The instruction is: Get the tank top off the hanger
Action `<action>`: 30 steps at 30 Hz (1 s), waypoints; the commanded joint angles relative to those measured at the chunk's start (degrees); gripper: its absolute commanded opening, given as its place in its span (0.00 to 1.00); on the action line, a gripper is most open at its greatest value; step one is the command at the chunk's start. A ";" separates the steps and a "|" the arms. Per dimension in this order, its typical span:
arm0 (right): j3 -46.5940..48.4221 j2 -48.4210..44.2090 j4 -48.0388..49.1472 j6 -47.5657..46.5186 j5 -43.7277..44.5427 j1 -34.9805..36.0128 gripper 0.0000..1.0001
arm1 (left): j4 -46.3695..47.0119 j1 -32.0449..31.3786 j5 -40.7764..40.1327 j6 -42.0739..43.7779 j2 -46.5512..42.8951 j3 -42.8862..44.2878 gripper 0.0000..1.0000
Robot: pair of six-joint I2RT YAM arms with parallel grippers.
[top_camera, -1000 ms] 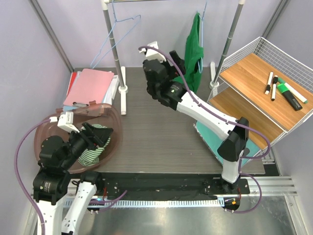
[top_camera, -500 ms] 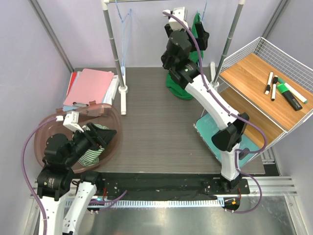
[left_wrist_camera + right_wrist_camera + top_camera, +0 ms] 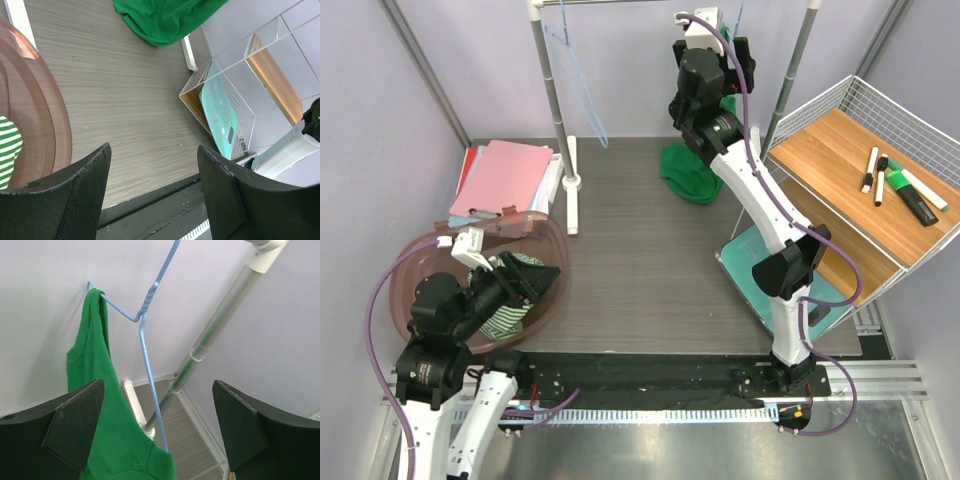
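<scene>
Right end effector (image 3: 157, 385) is up high at the back by the rack's right post (image 3: 206, 342), fingers spread wide, the hanger wire and cloth in view between them. Green tank top (image 3: 120, 425) hangs right in front of it: one strap is looped over the upper end of the blue wire hanger (image 3: 144, 342). The hanger is tilted hard, so its other arm runs steeply down into the fabric. Top view shows the lower part of the top hanging above the worktop (image 3: 640, 270) near the foot of that post. Left end effector (image 3: 154, 150) is well above the worktop at near left, over the edge of the brown basin (image 3: 47, 115), fingers spread and empty. Striped cloth (image 3: 7, 150) sits in the basin. Second blue hanger (image 3: 578, 75) hangs near the rack's left post (image 3: 548, 90), well apart from the top. Cannot tell where the loaded hanger's hook sits
</scene>
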 commanded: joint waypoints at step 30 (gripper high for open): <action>3.01 0.06 -13.82 23.86 -22.79 -9.85 0.59 | 0.12 -0.15 2.01 1.05 -0.68 -0.16 0.70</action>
